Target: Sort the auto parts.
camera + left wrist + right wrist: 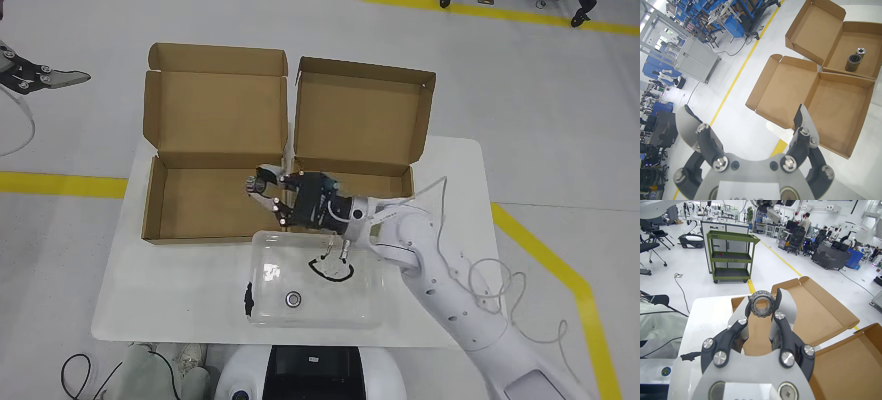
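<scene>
Top view: the right gripper [259, 185] hangs above the left box [190, 205], near the box's right wall, with a bearing [254, 184] in it. A clear tray [268, 285] lies at the table's [150, 290] front edge.

Left wrist view: the left gripper [743, 113] is spread wide and empty, beyond the table's left edge, over free floor.

Right wrist view: the fingers [779, 298] clamp the bearing from both sides.

I see a white table [150, 290] carrying a left box [205, 205] and a right box [360, 120], both open cardboard, side by side, with a clear plastic tray [330, 305] nearer me.
</scene>
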